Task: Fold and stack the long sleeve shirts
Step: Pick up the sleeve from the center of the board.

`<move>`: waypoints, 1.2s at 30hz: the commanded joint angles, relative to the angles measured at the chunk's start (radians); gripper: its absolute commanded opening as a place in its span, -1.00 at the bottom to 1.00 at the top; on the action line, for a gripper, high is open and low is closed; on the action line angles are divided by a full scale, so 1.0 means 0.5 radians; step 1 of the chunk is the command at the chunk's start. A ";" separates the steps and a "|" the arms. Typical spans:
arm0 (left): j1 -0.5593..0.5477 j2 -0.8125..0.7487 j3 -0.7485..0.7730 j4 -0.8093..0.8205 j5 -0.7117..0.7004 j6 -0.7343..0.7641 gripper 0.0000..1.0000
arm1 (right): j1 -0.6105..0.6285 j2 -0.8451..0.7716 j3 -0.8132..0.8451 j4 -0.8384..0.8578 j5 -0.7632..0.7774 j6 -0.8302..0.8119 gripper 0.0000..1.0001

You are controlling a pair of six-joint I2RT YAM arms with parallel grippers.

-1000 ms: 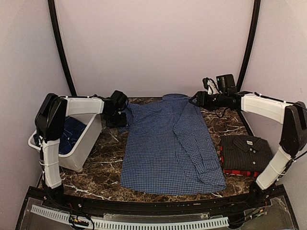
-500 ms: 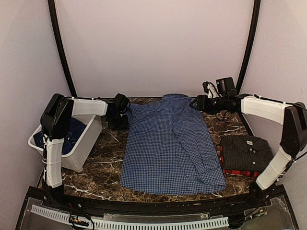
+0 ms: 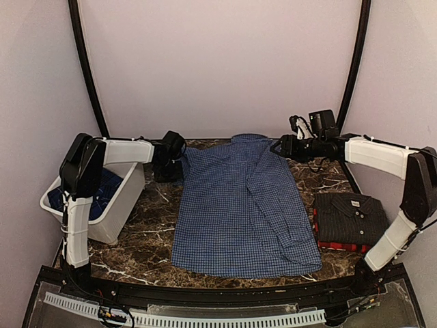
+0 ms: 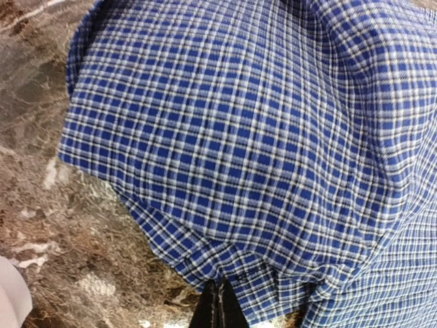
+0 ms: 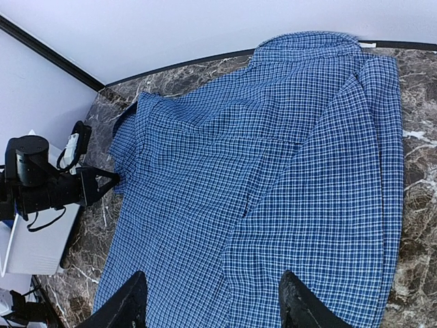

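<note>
Pinch at the far left corner: the left gripper clamps down on the blue-and-white check shirt.
The shirt lies spread flat on the table, collar at the far side. The right gripper hangs over it, jaws apart and holding nothing.

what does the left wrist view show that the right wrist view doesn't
Only the left wrist view: the left claw close up, shut on an edge of the check shirt, with the cloth puckered at its tips. Only the right wrist view: the collar, the open right claw above the cloth, the left arm from outside, and the wall. Both: the check shirt and the marble table.
</note>
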 commanded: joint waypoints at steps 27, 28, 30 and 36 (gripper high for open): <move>0.009 -0.492 0.617 -0.148 -0.504 0.537 -1.00 | 0.017 -0.117 0.044 -0.016 -0.026 -0.020 0.26; 0.009 -0.508 0.615 -0.131 -0.397 0.552 -1.00 | 0.017 -0.120 0.046 -0.016 -0.027 -0.019 0.26; 0.007 -0.554 0.605 -0.092 -0.196 0.588 -1.00 | 0.024 -0.129 0.049 -0.016 -0.037 -0.020 0.27; -0.011 -0.665 0.563 -0.050 0.395 0.566 -1.00 | 0.126 -0.162 0.047 0.032 -0.025 -0.074 0.36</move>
